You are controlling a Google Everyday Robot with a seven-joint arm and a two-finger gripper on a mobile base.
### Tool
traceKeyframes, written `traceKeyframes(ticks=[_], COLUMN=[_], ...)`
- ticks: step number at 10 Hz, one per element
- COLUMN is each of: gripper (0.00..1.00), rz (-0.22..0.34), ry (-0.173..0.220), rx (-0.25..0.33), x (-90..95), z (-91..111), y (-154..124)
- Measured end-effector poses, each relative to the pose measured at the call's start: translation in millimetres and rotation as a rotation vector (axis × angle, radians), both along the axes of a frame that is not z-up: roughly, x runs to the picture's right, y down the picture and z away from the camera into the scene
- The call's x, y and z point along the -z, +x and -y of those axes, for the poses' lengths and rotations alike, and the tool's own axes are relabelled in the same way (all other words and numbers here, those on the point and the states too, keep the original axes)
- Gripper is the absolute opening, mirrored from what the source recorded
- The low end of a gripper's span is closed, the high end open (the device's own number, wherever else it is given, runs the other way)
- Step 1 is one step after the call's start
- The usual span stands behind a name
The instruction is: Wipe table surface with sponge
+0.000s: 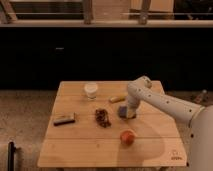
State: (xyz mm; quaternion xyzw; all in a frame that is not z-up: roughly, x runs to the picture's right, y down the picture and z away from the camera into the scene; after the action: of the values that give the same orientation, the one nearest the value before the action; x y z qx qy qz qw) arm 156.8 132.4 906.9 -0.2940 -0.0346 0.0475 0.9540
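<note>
1. The gripper (128, 109) is down on the sponge (123, 113), right of centre on the table surface (80, 147); I cannot tell whether it has a hold.
2. Wiping toward the near edge could send the orange (128, 136) rolling off.
3. Sweeping left would smear the brown lump (102, 117).
</note>
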Motion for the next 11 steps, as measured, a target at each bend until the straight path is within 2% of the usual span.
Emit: traceKeyframes(ticks=[1, 3, 7, 11], gripper=[0.07, 0.00, 0.00, 0.00], rz=[0.005, 0.014, 0.017, 0.006], ry=[-0.001, 0.010, 0.038, 0.042], rx=[-0.003, 0.009, 0.025, 0.030], x=[-0.2, 0.1, 4.7, 1.8], z=[0, 2, 11, 16], y=[1, 7, 19, 27])
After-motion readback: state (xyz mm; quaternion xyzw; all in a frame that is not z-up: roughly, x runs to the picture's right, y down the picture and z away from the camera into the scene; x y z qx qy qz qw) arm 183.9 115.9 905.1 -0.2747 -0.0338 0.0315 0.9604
